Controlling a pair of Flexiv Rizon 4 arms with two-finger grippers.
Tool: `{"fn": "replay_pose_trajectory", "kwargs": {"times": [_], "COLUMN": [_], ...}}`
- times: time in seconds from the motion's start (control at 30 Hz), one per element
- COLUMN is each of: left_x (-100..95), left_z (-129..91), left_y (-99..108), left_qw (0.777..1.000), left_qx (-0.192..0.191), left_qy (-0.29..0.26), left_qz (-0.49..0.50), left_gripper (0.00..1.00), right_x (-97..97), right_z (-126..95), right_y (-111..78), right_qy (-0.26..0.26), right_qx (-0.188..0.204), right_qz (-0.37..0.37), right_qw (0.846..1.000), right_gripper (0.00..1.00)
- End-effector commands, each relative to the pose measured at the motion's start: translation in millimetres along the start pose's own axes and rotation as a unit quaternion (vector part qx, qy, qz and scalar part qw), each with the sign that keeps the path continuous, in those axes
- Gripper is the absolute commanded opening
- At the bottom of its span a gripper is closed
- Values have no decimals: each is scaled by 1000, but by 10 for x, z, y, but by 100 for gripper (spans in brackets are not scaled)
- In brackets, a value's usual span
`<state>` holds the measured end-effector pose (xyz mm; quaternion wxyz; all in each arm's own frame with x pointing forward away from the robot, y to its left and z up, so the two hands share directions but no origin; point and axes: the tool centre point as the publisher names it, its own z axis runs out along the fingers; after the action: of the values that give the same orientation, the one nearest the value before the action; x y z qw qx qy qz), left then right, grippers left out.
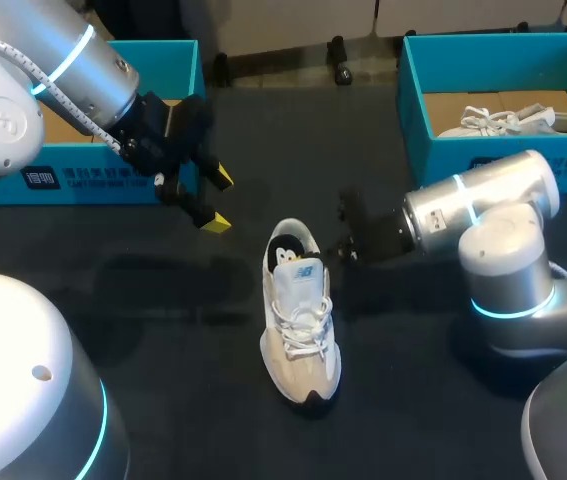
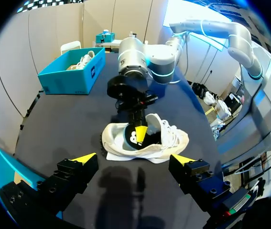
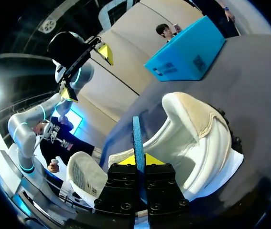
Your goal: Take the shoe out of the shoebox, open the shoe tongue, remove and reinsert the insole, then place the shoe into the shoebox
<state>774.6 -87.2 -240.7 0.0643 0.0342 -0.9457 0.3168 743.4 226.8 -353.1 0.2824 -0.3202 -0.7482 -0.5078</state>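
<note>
Right end effector [image 3: 138, 161] clamped on the insole [image 3: 137, 136] at the shoe's [image 1: 301, 325] opening; left end effector [image 1: 218, 200] apart, left of the shoe.

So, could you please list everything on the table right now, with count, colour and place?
shoe: one, white and beige, upright mid-table
insole: one, blue edge showing, held edge-on at the shoe's opening
left shoebox: one, blue, table's far left
right shoebox: one, blue, table's far right
second shoe: one, white, inside the right shoebox
table: one, black
left gripper: one, yellow tips, open, above the table between left shoebox and shoe
right gripper: one, yellow tips, shut on the insole at the shoe's heel
</note>
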Motion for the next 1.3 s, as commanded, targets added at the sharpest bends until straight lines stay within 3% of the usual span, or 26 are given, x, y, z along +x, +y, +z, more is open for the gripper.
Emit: {"fn": "replay_pose_trajectory", "kwargs": {"times": [0.03, 0.1, 0.17, 0.47, 0.8, 0.97, 1.23, 1.27, 1.3], "left_x": [2, 2, 2, 2, 2, 2, 2, 2, 2], "left_z": [-1, -1, -1, -1, -1, -1, -1, -1, -1], "left_y": [2, 2, 2, 2, 2, 2, 2, 2, 2], "left_qw": [1000, 1000, 1000, 1000, 1000, 1000, 1000, 1000, 1000], "left_qx": [-1, -1, -1, -1, -1, -1, -1, -1, -1], "left_qy": [0, 0, 0, 0, 0, 0, 0, 0, 0], "left_qz": [0, 0, 0, 0, 0, 0, 0, 0, 0], "left_gripper": [100, 100, 100, 100, 100, 100, 100, 100, 100], "right_x": [42, 48, 49, 44, -52, -59, -92, -91, -84], "right_z": [51, 34, 18, -70, -118, -118, -104, -108, -115], "right_y": [-90, -73, -34, 150, 211, 245, 206, 202, 204], "right_qy": [-5, -8, -12, -28, -32, -35, -45, -45, -46], "right_qx": [-8, -9, -8, 0, 10, 10, 14, 11, 10], "right_qz": [2, -1, -5, -27, -32, -32, -22, -23, -24], "right_qw": [1000, 1000, 1000, 999, 999, 999, 999, 999, 999], "right_gripper": [0, 0, 22, 27, 21, 0, 0, 5, 28]}}
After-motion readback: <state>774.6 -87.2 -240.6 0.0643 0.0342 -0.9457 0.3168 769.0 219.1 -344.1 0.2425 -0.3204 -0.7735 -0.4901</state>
